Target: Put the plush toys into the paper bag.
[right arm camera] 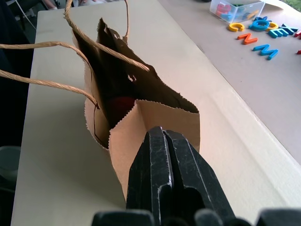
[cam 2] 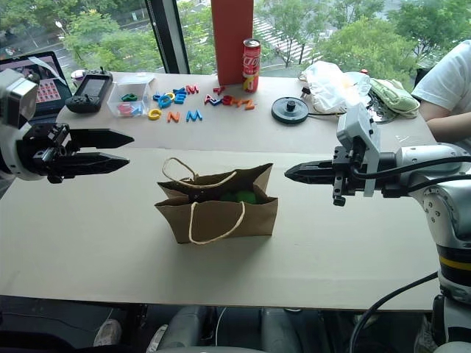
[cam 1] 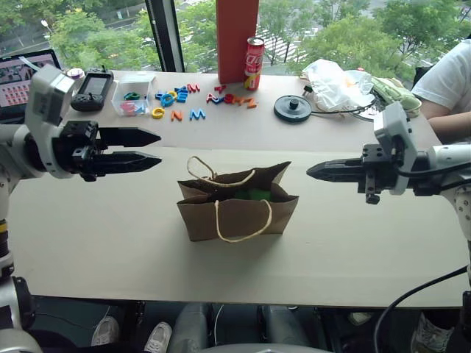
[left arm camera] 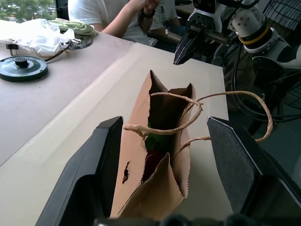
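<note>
The brown paper bag (cam 1: 237, 202) stands upright and open in the middle of the table. Inside it lie the plush toys: the green one (cam 1: 257, 195) lies below the rim, and the red one (right arm camera: 121, 104) sits low in the bag. My left gripper (cam 1: 153, 149) hovers to the bag's left, open and empty, pointing toward it. At the bag's right my right gripper (cam 1: 312, 171) is shut with nothing in it, its tip a short way from the bag.
At the back of the table lie colourful plastic letters (cam 1: 188, 99), a clear box (cam 1: 133, 94), a red can (cam 1: 254, 63), a black disc (cam 1: 293, 108), a white plastic bag (cam 1: 335, 82) and a pale green cloth (cam 1: 394, 91). A person (cam 1: 449, 88) sits at the far right.
</note>
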`<state>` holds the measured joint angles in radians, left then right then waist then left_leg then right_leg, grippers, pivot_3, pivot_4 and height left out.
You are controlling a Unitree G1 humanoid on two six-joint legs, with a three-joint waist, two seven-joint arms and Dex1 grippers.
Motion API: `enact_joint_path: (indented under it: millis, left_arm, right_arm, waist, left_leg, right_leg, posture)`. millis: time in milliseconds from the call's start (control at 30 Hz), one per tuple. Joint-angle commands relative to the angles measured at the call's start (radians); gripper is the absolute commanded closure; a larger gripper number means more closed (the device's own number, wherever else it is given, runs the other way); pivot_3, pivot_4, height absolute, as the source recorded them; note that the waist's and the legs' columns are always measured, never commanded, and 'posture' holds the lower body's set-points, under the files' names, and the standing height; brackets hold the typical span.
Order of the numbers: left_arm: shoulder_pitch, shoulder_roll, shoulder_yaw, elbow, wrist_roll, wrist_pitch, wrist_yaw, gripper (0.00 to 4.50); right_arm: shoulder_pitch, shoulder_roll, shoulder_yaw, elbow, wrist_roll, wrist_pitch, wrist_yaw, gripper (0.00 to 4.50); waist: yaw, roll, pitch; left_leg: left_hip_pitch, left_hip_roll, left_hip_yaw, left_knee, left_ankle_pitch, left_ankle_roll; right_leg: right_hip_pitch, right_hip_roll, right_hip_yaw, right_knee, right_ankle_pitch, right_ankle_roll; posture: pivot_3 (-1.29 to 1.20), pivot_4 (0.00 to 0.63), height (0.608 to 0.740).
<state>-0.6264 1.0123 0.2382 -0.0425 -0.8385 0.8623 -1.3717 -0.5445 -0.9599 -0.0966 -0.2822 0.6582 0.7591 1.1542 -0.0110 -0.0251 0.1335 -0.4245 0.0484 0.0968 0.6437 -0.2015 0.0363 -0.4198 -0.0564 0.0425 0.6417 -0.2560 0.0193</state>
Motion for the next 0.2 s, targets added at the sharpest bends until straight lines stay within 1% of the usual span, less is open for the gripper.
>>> enact_joint_path:
  millis: [33, 200]
  left_arm:
    - [-0.024, 0.001, 0.029, -0.004, -0.045, 0.03, 0.01, 1.43]
    - [-0.014, 0.0, 0.018, 0.014, -0.048, 0.035, -0.001, 1.43]
  right_arm:
    - [-0.018, -0.016, -0.022, -0.005, 0.004, -0.005, -0.004, 4.5]
    - [-0.008, -0.013, -0.022, -0.01, 0.002, -0.001, -0.007, 4.5]
  waist:
    - [0.0, 0.0, 0.0]
    - [0.0, 0.0, 0.0]
  left_leg:
    - [0.0, 0.0, 0.0, 0.0, 0.0, 0.0]
    - [0.0, 0.0, 0.0, 0.0, 0.0, 0.0]
  right_leg:
    - [0.0, 0.0, 0.0, 0.0, 0.0, 0.0]
    - [0.0, 0.0, 0.0, 0.0, 0.0, 0.0]
  posture:
    - [0.0, 0.15, 0.739]
    - [0.0, 0.15, 0.739]
